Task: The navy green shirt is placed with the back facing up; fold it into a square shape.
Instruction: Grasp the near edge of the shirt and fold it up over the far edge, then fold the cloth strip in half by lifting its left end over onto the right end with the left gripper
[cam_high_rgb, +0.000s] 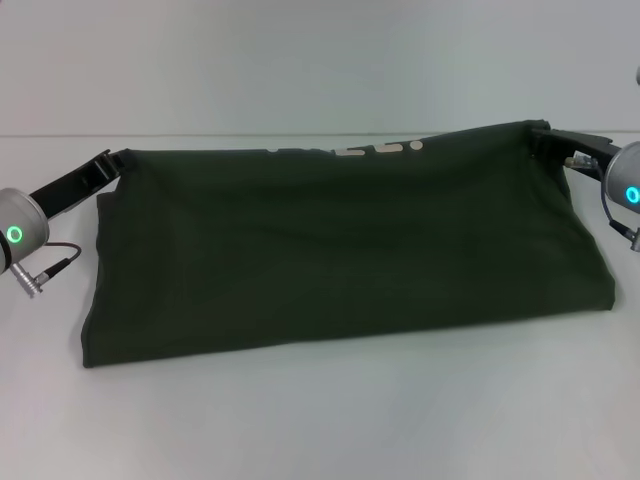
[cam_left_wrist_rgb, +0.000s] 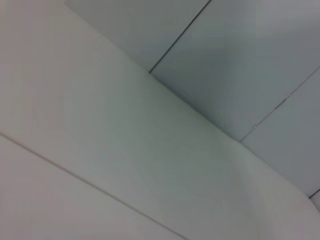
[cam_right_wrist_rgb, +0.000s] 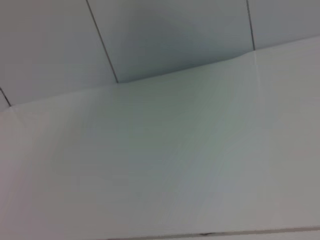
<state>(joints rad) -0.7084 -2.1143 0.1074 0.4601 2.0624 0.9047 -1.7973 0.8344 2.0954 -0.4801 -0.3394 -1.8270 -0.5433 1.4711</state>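
Dark olive-green shirt (cam_high_rgb: 340, 250), cream letters (cam_high_rgb: 385, 150)

We count one navy green shirt (cam_high_rgb: 340, 250) on one white table (cam_high_rgb: 330, 420), and two grippers: left gripper (cam_high_rgb: 118, 160), right gripper (cam_high_rgb: 540, 132).

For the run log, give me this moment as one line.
dark olive-green cotton shirt: folded, far edge lifted | left end effector: far-left corner | right end effector: far-right corner | white table

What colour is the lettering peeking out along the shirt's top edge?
Cream lettering, clearest in the head view.
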